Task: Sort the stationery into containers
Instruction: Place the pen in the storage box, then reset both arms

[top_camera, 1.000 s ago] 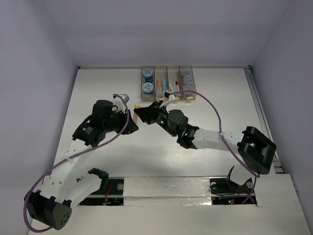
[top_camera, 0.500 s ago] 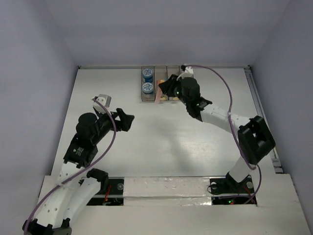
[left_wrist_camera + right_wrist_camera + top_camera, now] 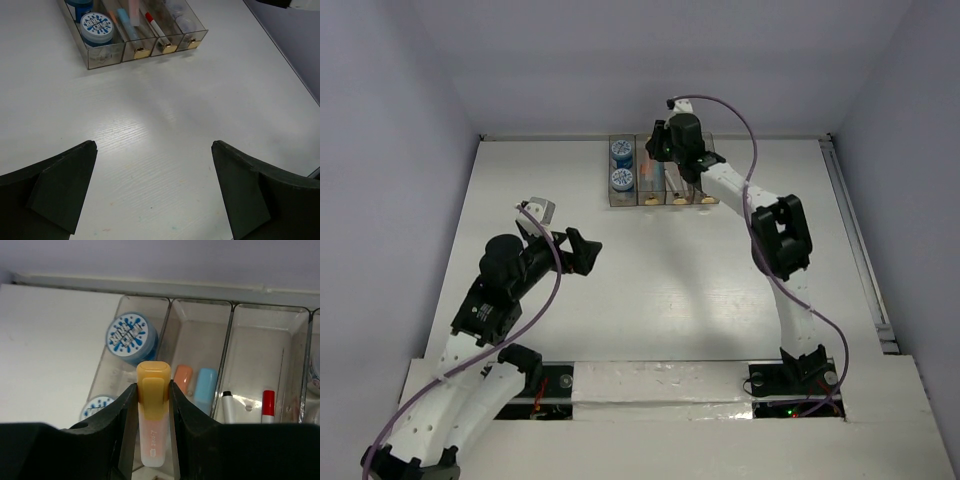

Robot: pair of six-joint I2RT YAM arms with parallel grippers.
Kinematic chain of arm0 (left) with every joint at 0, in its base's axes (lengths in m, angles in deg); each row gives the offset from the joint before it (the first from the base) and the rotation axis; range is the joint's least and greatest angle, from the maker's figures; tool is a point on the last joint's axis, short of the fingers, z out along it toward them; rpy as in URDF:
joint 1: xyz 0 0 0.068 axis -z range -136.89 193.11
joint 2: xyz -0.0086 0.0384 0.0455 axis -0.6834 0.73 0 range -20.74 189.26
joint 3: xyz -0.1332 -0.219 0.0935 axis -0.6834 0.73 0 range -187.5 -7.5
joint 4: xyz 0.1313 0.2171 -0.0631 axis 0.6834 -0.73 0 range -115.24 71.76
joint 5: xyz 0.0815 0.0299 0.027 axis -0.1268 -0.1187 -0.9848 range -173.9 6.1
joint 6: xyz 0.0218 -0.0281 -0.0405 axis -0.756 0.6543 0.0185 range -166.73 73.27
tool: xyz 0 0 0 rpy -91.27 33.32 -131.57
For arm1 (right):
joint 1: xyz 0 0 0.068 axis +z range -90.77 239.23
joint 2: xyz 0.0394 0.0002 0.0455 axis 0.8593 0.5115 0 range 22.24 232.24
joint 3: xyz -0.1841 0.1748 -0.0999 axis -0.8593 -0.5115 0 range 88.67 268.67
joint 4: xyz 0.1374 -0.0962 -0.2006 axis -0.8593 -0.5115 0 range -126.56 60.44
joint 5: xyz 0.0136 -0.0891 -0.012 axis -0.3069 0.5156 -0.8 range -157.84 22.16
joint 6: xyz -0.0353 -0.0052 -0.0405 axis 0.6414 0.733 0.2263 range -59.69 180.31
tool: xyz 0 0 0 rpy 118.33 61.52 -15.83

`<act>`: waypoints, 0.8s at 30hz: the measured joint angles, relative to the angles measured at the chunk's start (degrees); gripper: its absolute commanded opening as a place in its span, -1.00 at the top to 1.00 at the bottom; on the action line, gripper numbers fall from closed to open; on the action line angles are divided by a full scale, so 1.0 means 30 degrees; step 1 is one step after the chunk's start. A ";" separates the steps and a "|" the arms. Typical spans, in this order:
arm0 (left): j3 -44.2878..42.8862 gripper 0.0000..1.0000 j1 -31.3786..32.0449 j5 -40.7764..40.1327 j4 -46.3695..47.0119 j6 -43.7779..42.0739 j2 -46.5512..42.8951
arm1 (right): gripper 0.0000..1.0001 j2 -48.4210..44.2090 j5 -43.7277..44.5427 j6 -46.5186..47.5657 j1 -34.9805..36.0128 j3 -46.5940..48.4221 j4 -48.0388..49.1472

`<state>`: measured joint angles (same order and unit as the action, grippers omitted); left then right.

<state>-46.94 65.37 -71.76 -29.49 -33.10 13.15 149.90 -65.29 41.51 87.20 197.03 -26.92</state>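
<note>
Grip status: right gripper (image 3: 152,390) pinches a pink, yellow-capped stick (image 3: 152,435) above the bins (image 3: 226,355), near the divider between the roll (image 3: 131,337) compartment and the one holding an orange stick (image 3: 183,377). Left gripper (image 3: 154,150) hangs spread wide over the table (image 3: 150,100), well apart from the bins.

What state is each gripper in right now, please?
Left gripper: open, holding nothing.
Right gripper: closed on a yellow-capped pink stick.
</note>
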 measured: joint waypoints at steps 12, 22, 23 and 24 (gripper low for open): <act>0.0000 -0.98 0.0189 -0.0437 0.0000 -0.0095 -0.0109 | -1.00 0.1523 -0.0867 0.1129 0.0007 0.2601 -0.3861; 0.0000 -0.98 -0.0590 -0.0299 0.0007 -0.0095 -0.0306 | -1.00 -1.4207 -0.2492 -0.0153 0.0007 -1.1183 -0.0124; 0.0000 -0.98 -0.0590 -0.0262 0.0022 -0.0095 -0.0386 | -1.00 -1.6393 -0.2557 -0.0306 0.0007 -1.2633 0.0525; 0.0000 -0.98 -0.0605 -0.0240 0.0044 -0.0087 -0.0495 | -1.00 -1.8090 -0.2586 -0.0539 0.0007 -1.3828 0.1253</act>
<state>-46.94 63.56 -72.48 -29.36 -33.37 11.66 95.63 -73.05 39.89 87.22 155.54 -23.16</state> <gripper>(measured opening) 0.990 0.995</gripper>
